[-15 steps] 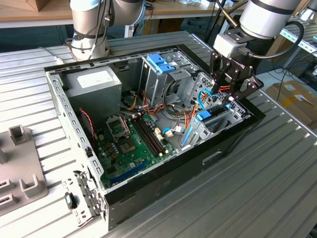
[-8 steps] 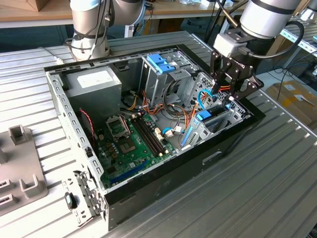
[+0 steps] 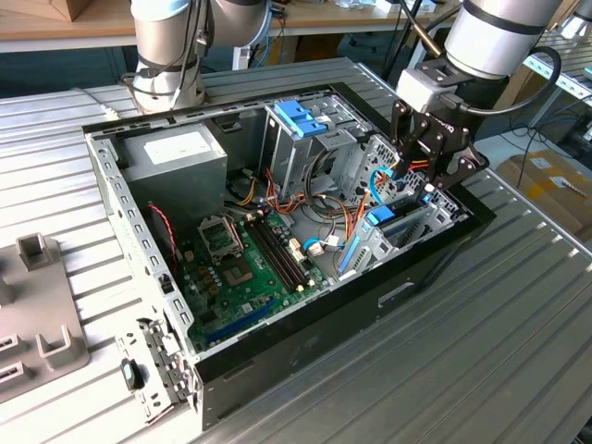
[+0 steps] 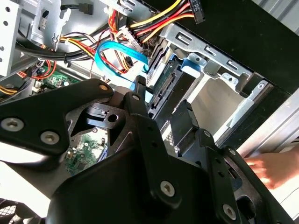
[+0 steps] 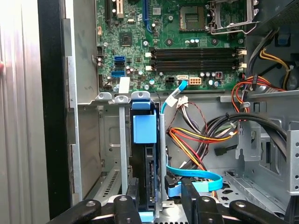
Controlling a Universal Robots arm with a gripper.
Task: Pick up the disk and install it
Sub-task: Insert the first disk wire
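The disk (image 5: 145,161) stands on edge in the metal drive bay (image 5: 110,140) at the case's front corner, its light-blue carrier tab (image 5: 144,128) pointing towards the motherboard. In the exterior view the disk's blue carrier (image 3: 382,218) sits in the bay just below my gripper (image 3: 427,176). My gripper (image 5: 160,198) hangs over the bay's outer end, open, with one finger on each side of the disk's edge (image 4: 163,91). A gap shows between the disk and the far fingertip (image 5: 189,191).
A blue data cable (image 5: 196,175) and bundled red, yellow and black power wires (image 5: 205,137) lie beside the bay. The motherboard (image 3: 245,268), power supply (image 3: 176,153) and a tall metal cage with a blue bracket (image 3: 301,116) fill the case. A person's hand (image 4: 271,169) rests outside the case wall.
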